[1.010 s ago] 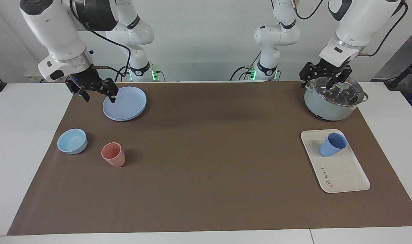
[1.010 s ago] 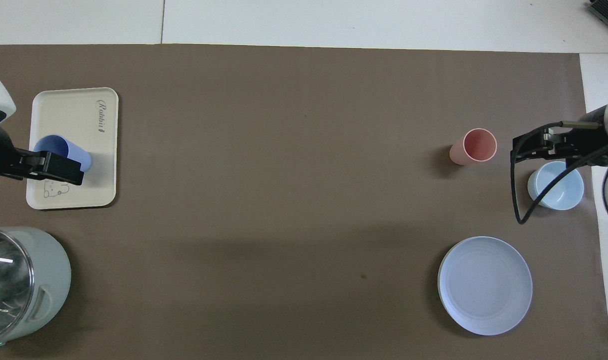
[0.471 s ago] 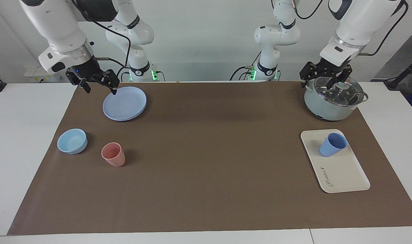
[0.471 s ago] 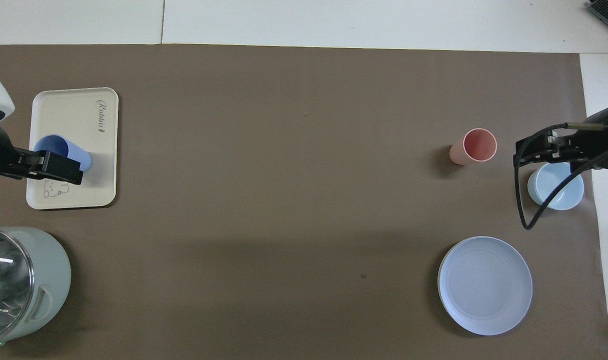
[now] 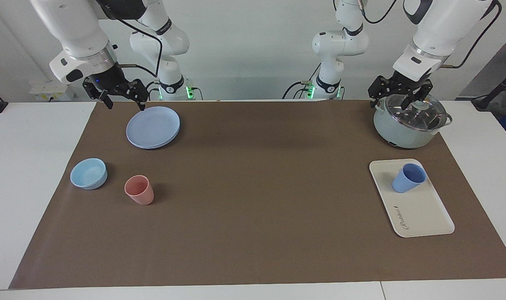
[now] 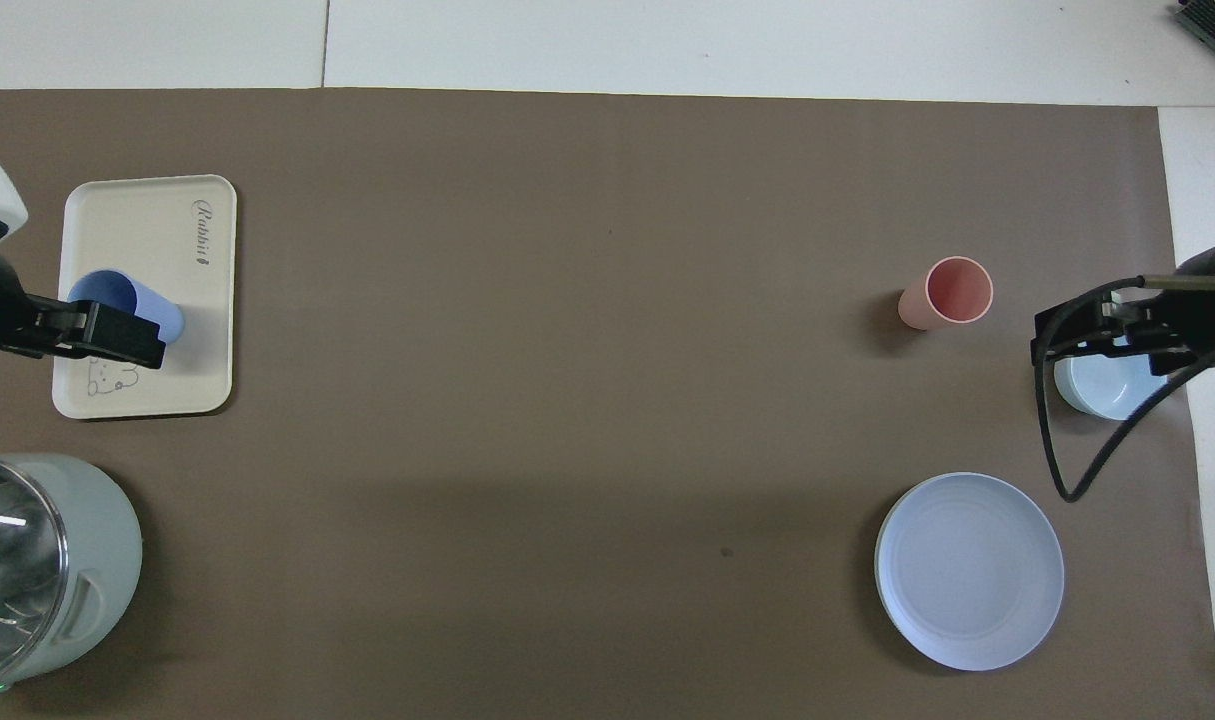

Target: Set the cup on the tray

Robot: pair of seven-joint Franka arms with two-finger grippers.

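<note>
One periwinkle-blue cup (image 5: 408,178) stood on the tray (image 5: 419,216), on the half nearer the robots, at the left arm's end of the desk (image 5: 28,166). It was a small tapered tumbler with faintly ribbed plastic sides, no handle, its mouth upward. The tray was flat, cream-white and rectangular with rounded corners, with cursive script at the end farther from the robots and a small bear drawing at the nearer end.

Nothing was held by the left hand (image 5: 398,103), which hung with fingers spread high above the desk, clear of the cup. The right hand (image 5: 125,101) was raised at the right arm's end, over the mat (image 5: 253,233) farther from the robots than the plate, its fingers also spread and empty.

A smooth round blue plate (image 5: 153,127), a squat light-blue bowl (image 5: 88,173) and a salmon-pink tumbler (image 5: 139,190) sat apart from one another on the matte brown mat. The pale green pot wore a shiny glass lid
</note>
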